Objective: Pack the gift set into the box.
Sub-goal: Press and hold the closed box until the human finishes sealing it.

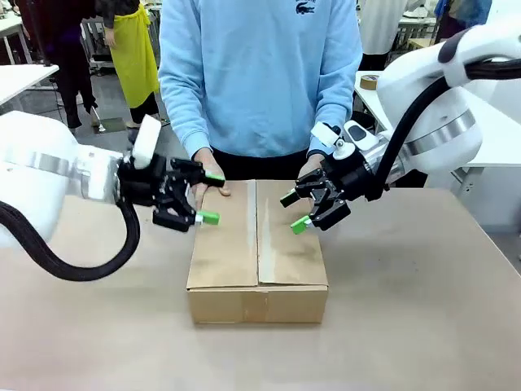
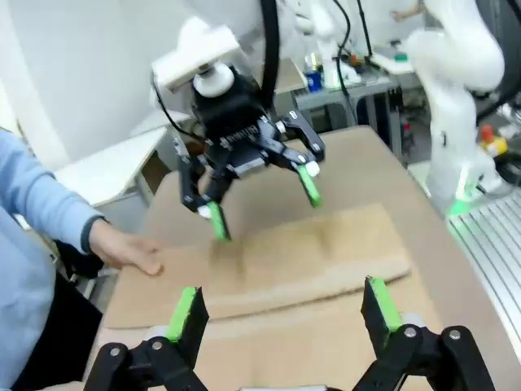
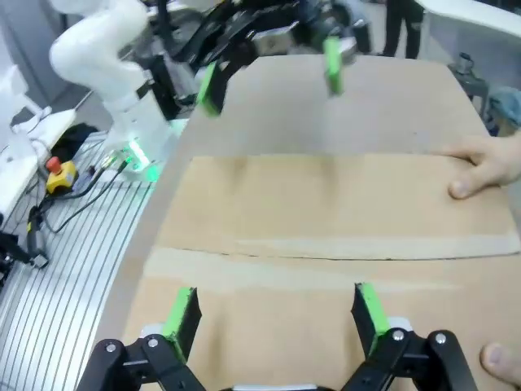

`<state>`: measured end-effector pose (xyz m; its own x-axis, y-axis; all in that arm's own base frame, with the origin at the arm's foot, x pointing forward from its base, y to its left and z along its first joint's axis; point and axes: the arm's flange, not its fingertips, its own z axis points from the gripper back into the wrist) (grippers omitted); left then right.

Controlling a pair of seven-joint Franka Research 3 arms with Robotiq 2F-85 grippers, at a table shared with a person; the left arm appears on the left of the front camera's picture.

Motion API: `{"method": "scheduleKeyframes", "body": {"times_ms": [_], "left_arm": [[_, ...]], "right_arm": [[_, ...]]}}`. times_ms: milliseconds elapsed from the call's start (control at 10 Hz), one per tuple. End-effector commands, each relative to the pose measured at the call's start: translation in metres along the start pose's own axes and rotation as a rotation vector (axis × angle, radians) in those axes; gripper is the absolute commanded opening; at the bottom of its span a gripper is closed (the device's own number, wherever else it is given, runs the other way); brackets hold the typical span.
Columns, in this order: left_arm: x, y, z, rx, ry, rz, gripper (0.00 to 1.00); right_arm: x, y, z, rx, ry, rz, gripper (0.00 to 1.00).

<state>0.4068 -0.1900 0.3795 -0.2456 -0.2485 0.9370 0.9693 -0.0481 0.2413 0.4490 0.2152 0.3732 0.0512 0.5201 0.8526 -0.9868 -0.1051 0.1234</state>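
The box (image 1: 256, 244) is a brown cardboard carton in the middle of the table, with its top flaps folded down flat and meeting along a centre seam. The gift set is hidden. My left gripper (image 1: 210, 197) hovers open just above the box's left flap (image 2: 309, 252), nothing between its green pads. My right gripper (image 1: 295, 212) is open over the right flap (image 3: 326, 204), also holding nothing. The person's hands (image 1: 309, 169) rest on the far edge of the flaps. In the left wrist view my left gripper (image 2: 283, 309) faces the right gripper (image 2: 262, 204); in the right wrist view my right gripper (image 3: 273, 311) faces the left gripper (image 3: 269, 75).
The person in a light blue sweatshirt (image 1: 260, 73) stands at the far side, one hand (image 2: 126, 248) flat on the flap. A roll of tape (image 1: 369, 81) lies on a table behind. A white robot base (image 3: 122, 90) and cables stand beside the table. Bare tabletop (image 1: 423, 309) surrounds the box.
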Motion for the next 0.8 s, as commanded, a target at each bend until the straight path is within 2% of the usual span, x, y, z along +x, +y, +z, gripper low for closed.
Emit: {"method": "scheduleKeyframes", "body": {"times_ms": [0, 100, 300, 400, 500, 700], "left_arm": [[-0.019, 0.008, 0.002, 0.002, 0.045, 0.064, 1.00], [0.000, 0.000, 0.000, 0.000, 0.000, 0.000, 1.00], [0.000, 0.000, 0.000, 0.000, 0.000, 0.000, 1.00], [-0.016, 0.000, -0.002, -0.005, 0.022, 0.019, 1.00], [-0.028, 0.002, -0.016, -0.073, 0.104, 0.067, 1.00], [-0.046, -0.002, -0.031, -0.155, 0.153, 0.125, 1.00]], "right_arm": [[-0.017, -0.013, -0.019, -0.129, -0.043, -0.013, 1.00], [-0.030, -0.020, -0.028, -0.085, -0.057, -0.027, 1.00], [-0.051, -0.027, -0.032, -0.067, -0.051, -0.046, 1.00], [-0.055, -0.025, -0.033, -0.065, -0.055, -0.045, 1.00], [-0.058, -0.023, -0.034, -0.063, -0.044, -0.037, 1.00], [-0.063, -0.020, -0.032, -0.081, -0.030, -0.026, 1.00]]}}
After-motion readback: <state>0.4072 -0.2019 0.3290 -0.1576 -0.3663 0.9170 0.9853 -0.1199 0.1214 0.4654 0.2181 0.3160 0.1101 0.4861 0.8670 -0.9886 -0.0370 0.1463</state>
